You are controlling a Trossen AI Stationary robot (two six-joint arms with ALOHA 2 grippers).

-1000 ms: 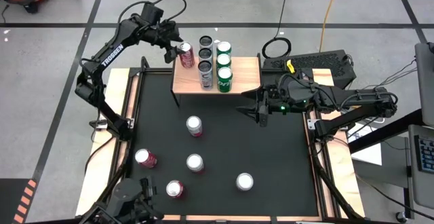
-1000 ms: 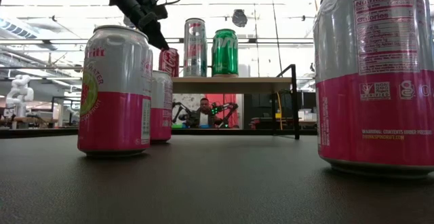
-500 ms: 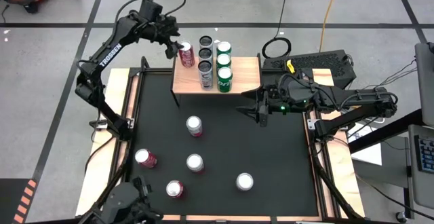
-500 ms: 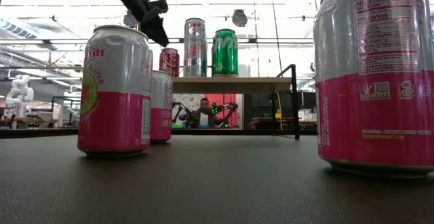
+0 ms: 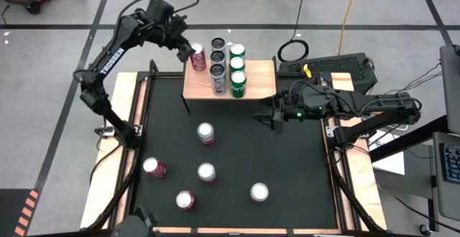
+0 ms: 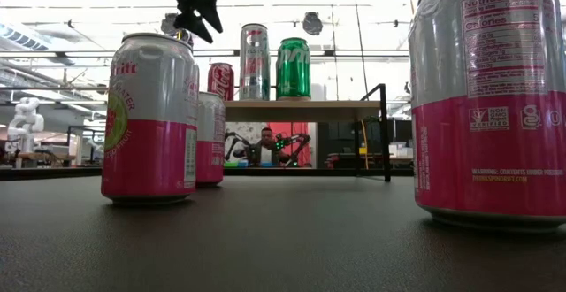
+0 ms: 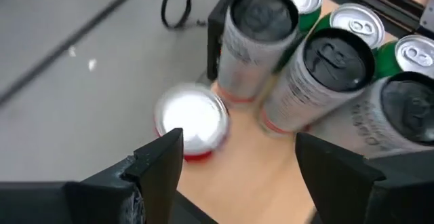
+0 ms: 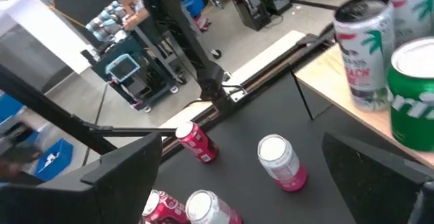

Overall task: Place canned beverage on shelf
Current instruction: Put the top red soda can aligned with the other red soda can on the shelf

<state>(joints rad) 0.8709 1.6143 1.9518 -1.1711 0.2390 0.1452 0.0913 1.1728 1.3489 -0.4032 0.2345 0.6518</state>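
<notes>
Now left gripper hovers open above red can on shelf: release step; next, fetch another. Right gripper waits open.

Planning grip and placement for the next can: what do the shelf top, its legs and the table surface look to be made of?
The shelf top looks like light wood, matte, with faint grain and a pale edge. Its legs look like thin black metal rod, though painted finish hides the material. The table surface looks like a black matte mat, slightly textured up close; rubber or fabric, I cannot tell which.
</notes>
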